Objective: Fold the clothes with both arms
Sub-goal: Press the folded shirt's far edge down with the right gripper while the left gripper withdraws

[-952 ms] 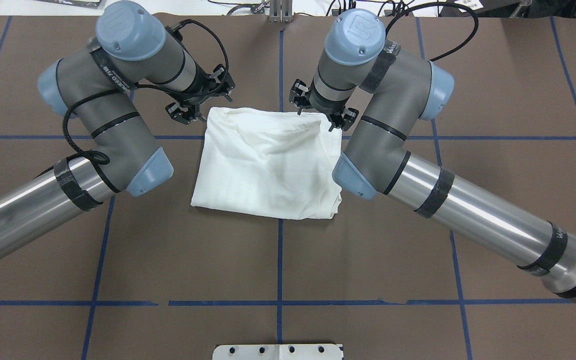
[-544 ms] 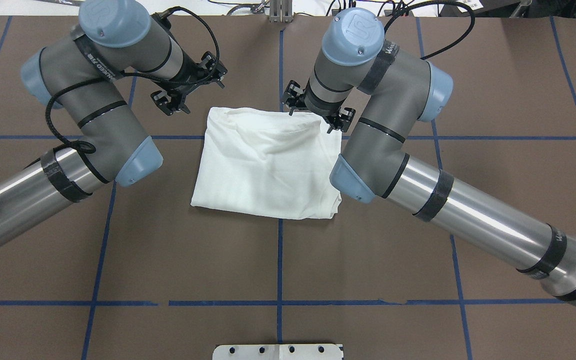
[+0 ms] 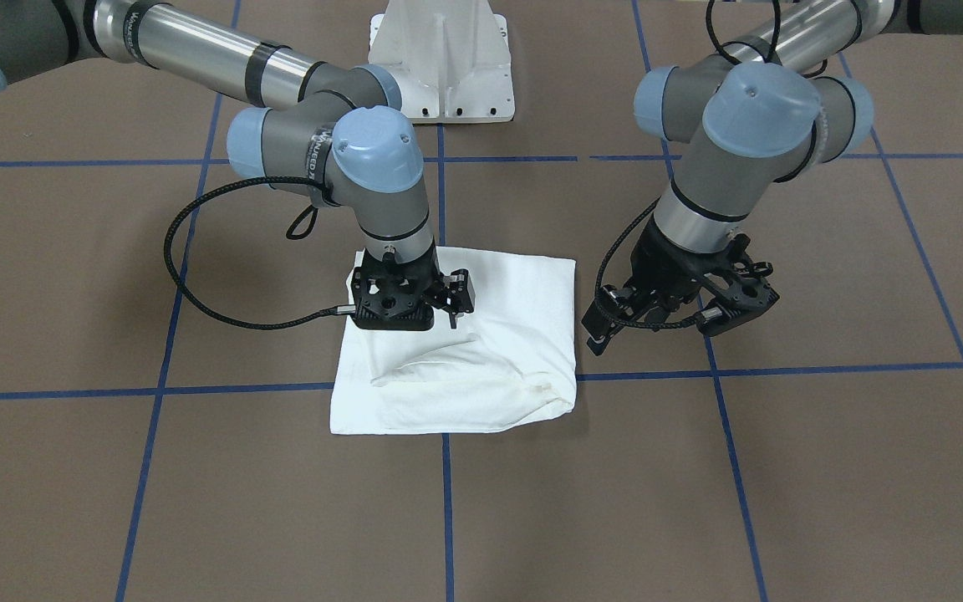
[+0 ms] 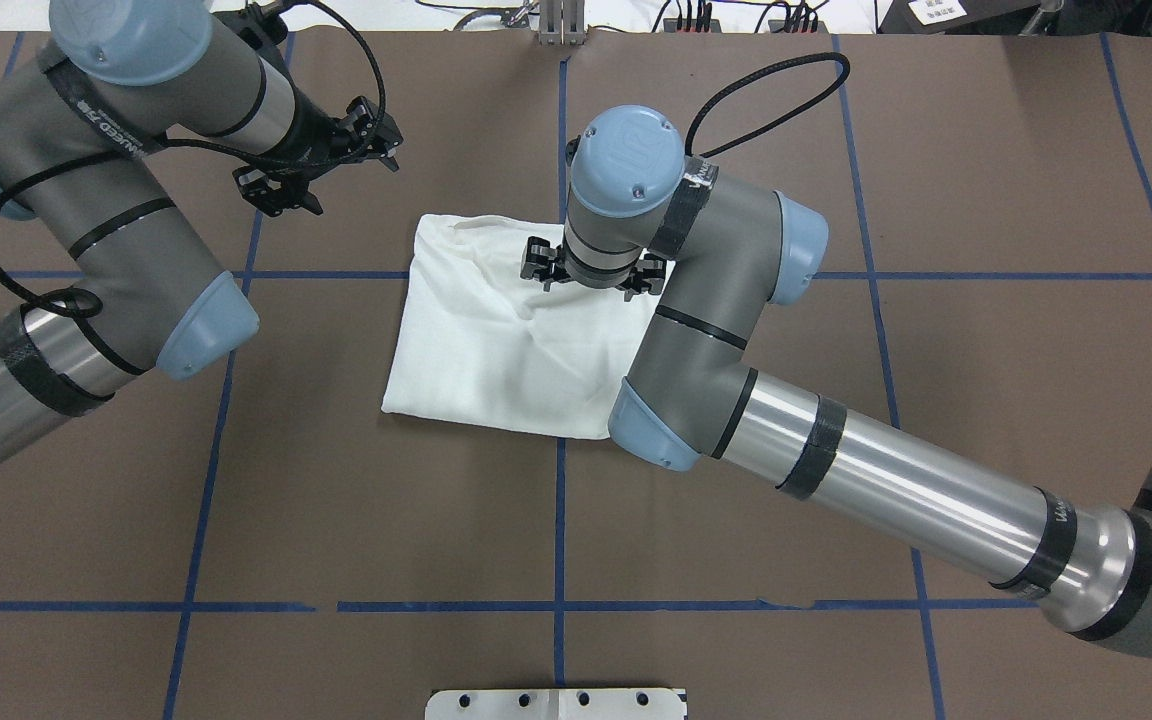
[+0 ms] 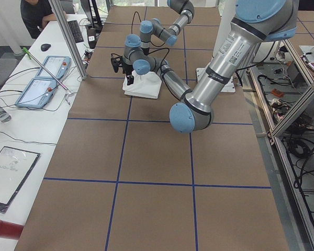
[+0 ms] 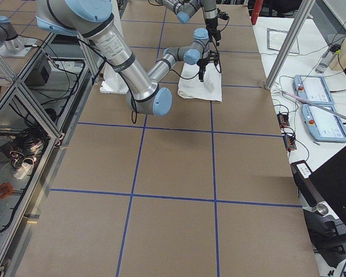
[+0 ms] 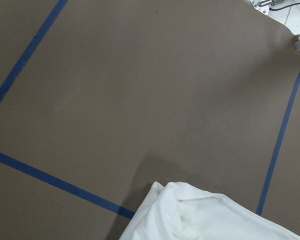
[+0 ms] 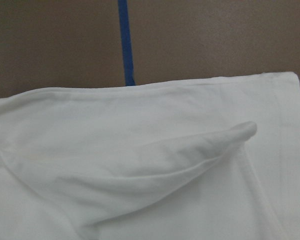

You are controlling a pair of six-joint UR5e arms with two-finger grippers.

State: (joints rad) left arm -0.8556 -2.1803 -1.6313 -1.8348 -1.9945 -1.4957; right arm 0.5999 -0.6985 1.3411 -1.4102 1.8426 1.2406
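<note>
The white shirt (image 4: 496, 350) lies folded into a rough rectangle at the middle of the brown table, with a raised crease near its far edge (image 3: 448, 368). My right gripper (image 4: 591, 275) points down over the far part of the shirt, jaws apart, holding nothing; it also shows in the front view (image 3: 415, 313). Its wrist view shows the crease close up (image 8: 190, 150). My left gripper (image 4: 316, 160) is open and empty, off the shirt to the far left, above bare table (image 3: 665, 322). Its wrist view shows one shirt corner (image 7: 200, 215). Collar and printed text are hidden.
The white pedestal base (image 3: 440, 58) stands on the robot's side of the table. Blue tape lines (image 4: 560, 520) grid the brown mat. A side bench with tablets (image 5: 42, 78) and cables runs along the operators' side.
My left arm has drawn back to the left, away from the shirt. My right gripper has moved from the shirt's far right edge inward over the shirt.
</note>
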